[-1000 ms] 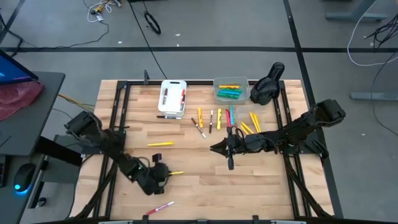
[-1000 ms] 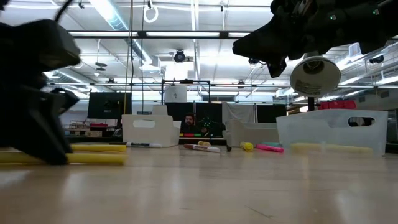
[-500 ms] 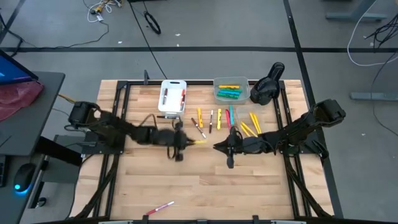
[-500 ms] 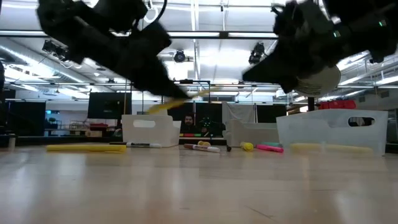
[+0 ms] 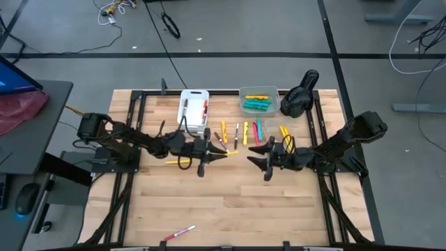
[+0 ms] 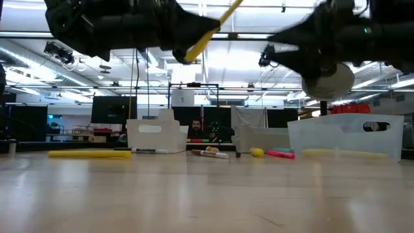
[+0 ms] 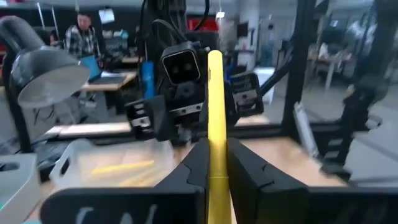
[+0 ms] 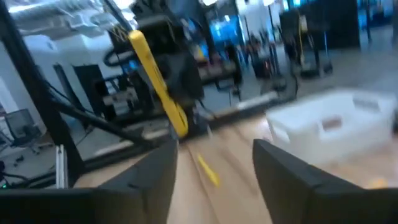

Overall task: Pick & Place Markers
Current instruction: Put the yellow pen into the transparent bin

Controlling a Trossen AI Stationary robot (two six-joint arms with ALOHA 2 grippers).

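A yellow marker point(image 7: 215, 106) is held in the air over the table's middle by my left gripper point(image 5: 214, 155), which is shut on it. My right gripper point(image 5: 255, 157) faces it from the right, a short gap away, open and with nothing between its fingers point(image 8: 146, 180). More markers point(image 5: 244, 132) lie in a loose row on the table behind the grippers. One yellow marker point(image 5: 179, 162) lies to the left and a pink one point(image 5: 180, 232) lies near the front edge. A grey bin point(image 5: 259, 102) holds green and yellow markers. My left gripper pinches the yellow marker near its back end point(image 7: 216, 163) between its two fingers. The fingers come level from the table's left and lie along the marker. The marker's free end point(image 6: 223, 14) sticks out ahead of the fingers, slanting upward toward my right gripper, clear of the table.
A white bin point(image 5: 194, 109) with a few markers stands at the back, left of the grey bin. A dark lamp point(image 5: 300, 94) stands at the back right. The near half of the wooden table point(image 5: 230, 209) is bare apart from the pink marker.
My left gripper has risen from the near left of the table with the yellow marker and swung toward the middle, tipping from pointing down to level. My right gripper has drawn back slightly toward the right, tipped level and opened.
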